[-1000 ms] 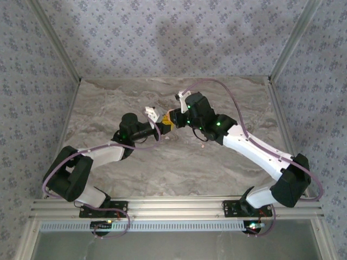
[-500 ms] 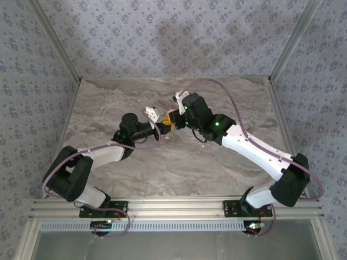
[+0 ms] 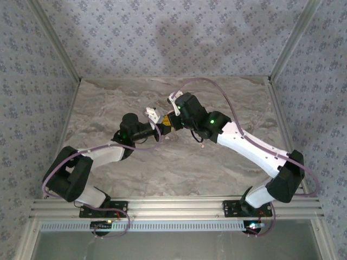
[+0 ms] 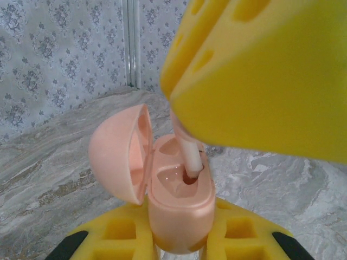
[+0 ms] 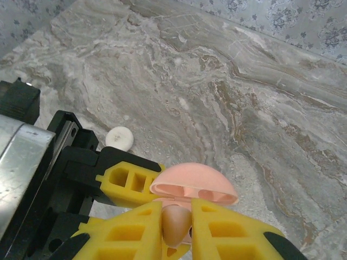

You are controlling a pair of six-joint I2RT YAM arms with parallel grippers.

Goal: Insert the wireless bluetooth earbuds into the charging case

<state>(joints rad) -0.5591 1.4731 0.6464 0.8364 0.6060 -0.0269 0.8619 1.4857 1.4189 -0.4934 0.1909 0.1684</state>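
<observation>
The pink charging case [image 4: 179,206] stands upright with its lid [image 4: 116,151] swung open to the left, and my left gripper [image 4: 179,235] is shut on its body. My right gripper [image 5: 177,227] is shut on one of the wireless bluetooth earbuds [image 5: 176,225]. In the left wrist view the earbud's pale stem [image 4: 188,154] points down into the case's right-hand socket, below the right gripper's yellow fingers [image 4: 260,70]. The other socket [image 4: 171,146] looks empty. In the top view both grippers meet at the case [image 3: 166,124] mid-table.
A small white round disc [image 5: 119,138] lies on the marble table [image 5: 244,92] just beyond the left gripper's finger [image 5: 127,183]. A tiny pale bit [image 3: 201,144] rests on the table under the right arm. Patterned walls close in the back and sides.
My right arm's wrist has shifted a little left, closing in on the left gripper and the case. The left arm has stayed still.
</observation>
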